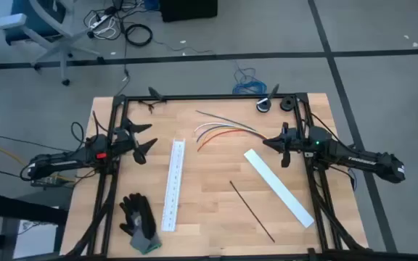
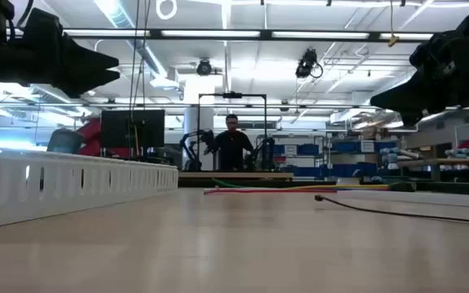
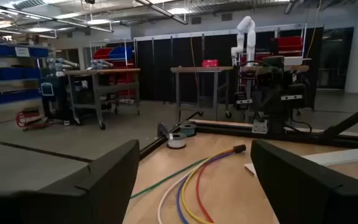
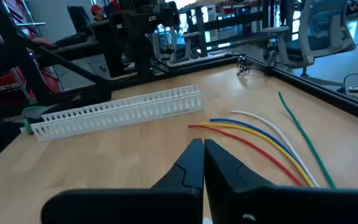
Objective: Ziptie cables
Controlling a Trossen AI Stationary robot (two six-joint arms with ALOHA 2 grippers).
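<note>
- Evidently nothing is held yet: the cables [image 1: 223, 130] are fanned loose on the bench [image 1: 216, 217] toward the far side, between the two arms, with the ends toward the right arm drawn near together and the other ends spread; prob. laid that way so one end can be bunched for tying
- ziptie [image 1: 251, 211] is left by itself on the near half of the bench, well apart from the cables and just beside the plain white strip [image 1: 278, 185], so it can be picked w/o disturbing the wires
- left gripper [image 1: 145, 139] is kept above the bench at the left edge, fingers spread wide with nothing between them, pointed across at the cables; in the left wrist view the wires [image 3: 194, 180] are seen straight ahead between its fingers, so a reach for them looks set up
- right gripper [image 1: 271, 143] is held at the right edge, near the gathered cable ends, fingers pressed together on nothing; judged to be waiting
- slotted white strip [image 1: 173, 183] and glove [image 1: 139, 221] are set on the left half, near the left arm, clear of the work area
- person [image 2: 233, 140] is seen far off in the room, not involved
</note>
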